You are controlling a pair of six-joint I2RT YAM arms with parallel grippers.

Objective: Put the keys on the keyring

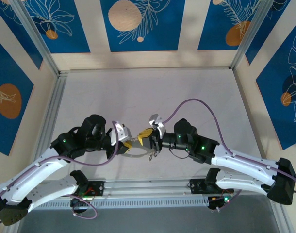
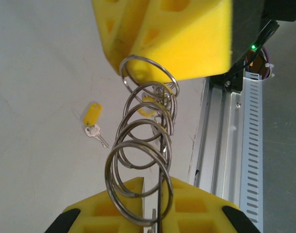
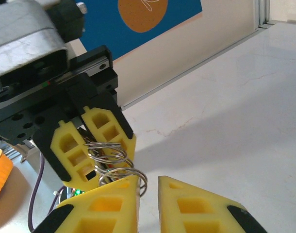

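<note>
**Two grippers meet over a stack of rings above the table**

The left gripper [image 3: 102, 158] and the right gripper [image 3: 148, 180] face each other tip to tip above the white table [image 1: 153, 92], roughly over its middle. The left one carries the keyring [image 1: 133, 156], a large flat grey loop, lifted off the surface. This looks like a way to present it steadily, so the other arm has a fixed target and room underneath.

Threaded along the loop is a coil of small steel split rings [image 2: 138, 160]. They stand in a row pointing straight at the right gripper (a convenient end-on approach, I judge).

The left jaws are clamped tight on the loop and the lowest rings. The right jaws are drawn nearly together, leaving only a slit. The topmost ring touches one yellow finger's tip, but I cannot tell whether anything is pinched in the slit.

A small metal key with a yellow plastic tag [image 2: 93, 121] lies flat on the surface, apart from the aluminium rail [image 2: 225, 145] at the near edge and not on the loop. A second yellow tag [image 2: 148, 104] shows through the rings; whether it hangs from them is unclear.
</note>
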